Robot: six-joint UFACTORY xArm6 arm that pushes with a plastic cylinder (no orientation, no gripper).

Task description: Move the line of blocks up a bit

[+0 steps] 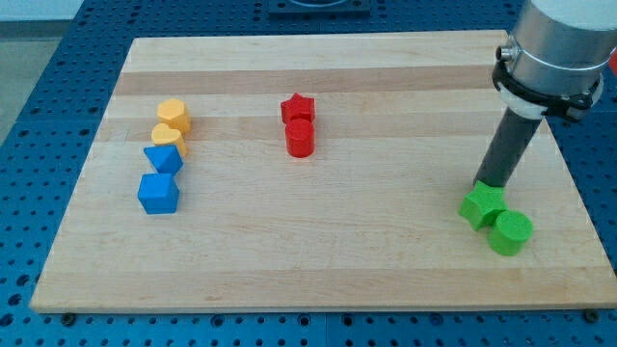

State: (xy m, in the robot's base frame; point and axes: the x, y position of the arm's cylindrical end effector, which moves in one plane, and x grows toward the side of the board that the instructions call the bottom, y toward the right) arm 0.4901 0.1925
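Note:
A line of blocks stands at the view's left: a yellow hexagon (174, 115) at the top, a yellow block (168, 138) below it, then a blue block (163, 159) and a blue cube (158, 193) at the bottom. Each touches its neighbour. My tip (489, 183) is far away at the view's right, touching the top edge of a green star-shaped block (481, 206). A green cylinder (510, 232) sits just below and right of the green star.
A red star (298, 108) and a red cylinder (301, 138) stand together near the top middle of the wooden board (318, 270). The board lies on a blue perforated table (58, 87). The arm's grey body (554, 48) hangs over the board's top right corner.

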